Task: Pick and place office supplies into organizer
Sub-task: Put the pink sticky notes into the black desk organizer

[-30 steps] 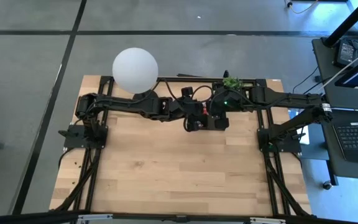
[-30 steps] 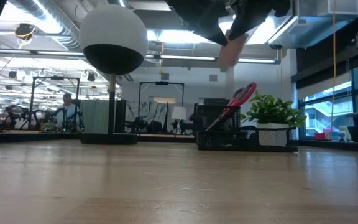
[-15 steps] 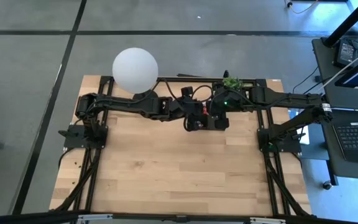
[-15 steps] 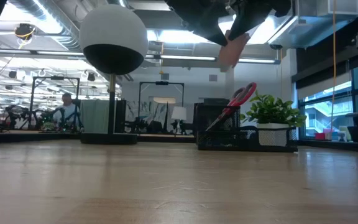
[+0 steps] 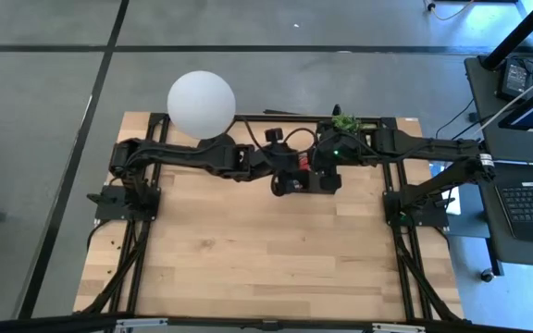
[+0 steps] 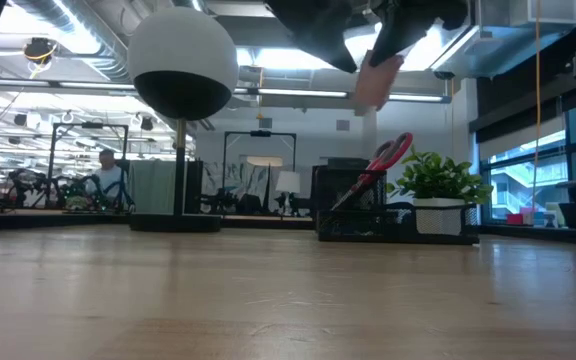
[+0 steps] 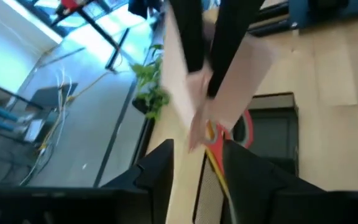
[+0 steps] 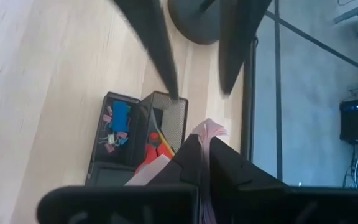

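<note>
Right gripper, jaws pinching the pink paper sticky-note pad above the black mesh organizer; left gripper jaws spread.

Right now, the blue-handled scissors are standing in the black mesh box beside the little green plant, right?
Not quite: the handles are red, not blue. The low view shows the red-handled scissors standing tilted in the black mesh organizer box beside the small green potted plant.
</note>
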